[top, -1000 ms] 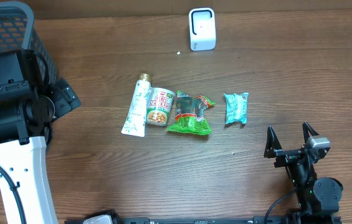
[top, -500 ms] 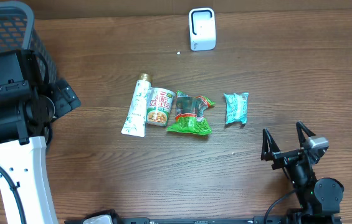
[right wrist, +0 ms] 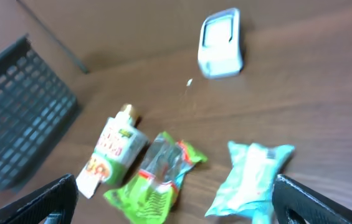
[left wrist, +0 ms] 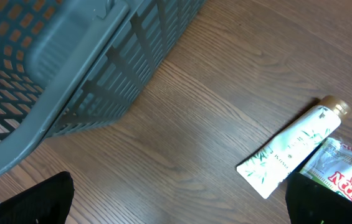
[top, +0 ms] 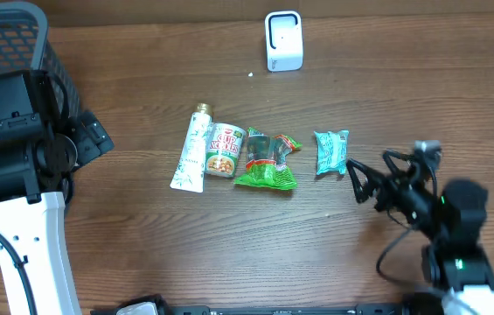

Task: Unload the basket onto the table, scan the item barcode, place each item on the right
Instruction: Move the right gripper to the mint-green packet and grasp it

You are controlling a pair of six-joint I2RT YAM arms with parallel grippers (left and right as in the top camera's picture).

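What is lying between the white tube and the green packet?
The cup noodles lies there on its side, close beside both the tube and the green packet; the overhead view shows it.

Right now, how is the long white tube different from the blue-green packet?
The white tube is long and slim with a gold cap; the blue-green packet is short and crinkly. The white tube lies at the row's left end, beside the noodle cup; the blue-green packet lies at the right end, alone. Both lie flat on the table.
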